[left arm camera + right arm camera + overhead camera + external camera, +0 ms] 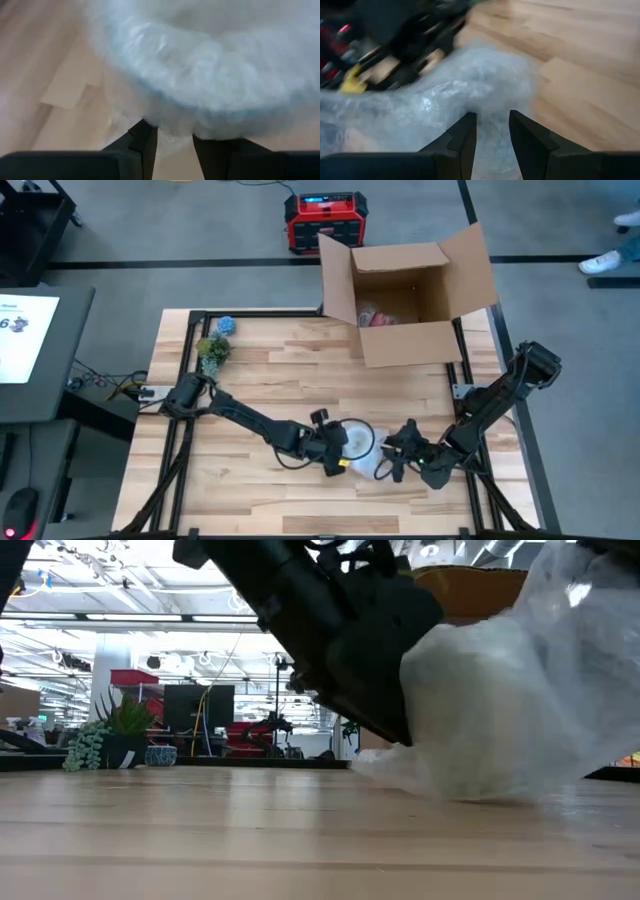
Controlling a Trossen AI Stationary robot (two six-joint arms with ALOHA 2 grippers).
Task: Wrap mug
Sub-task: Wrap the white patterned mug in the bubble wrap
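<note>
While the left gripper (175,142) rests against the clear crinkled bubble wrap (365,452) with open fingers, the right gripper (492,131), jaws slightly spread, noses into the sheet's other side; best to keep tension and fold snugly. Swaddled in cloudy film, the mug bundle (490,710) sits well in front of the open cardboard box (405,290)

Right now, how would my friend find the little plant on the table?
Start at the big open cardboard box at the table's far edge. Follow that edge toward the left arm's side, to the corner. The small leafy green plant sits there beside a little blue ball-shaped thing; it is the only green thing on the wood.
</note>
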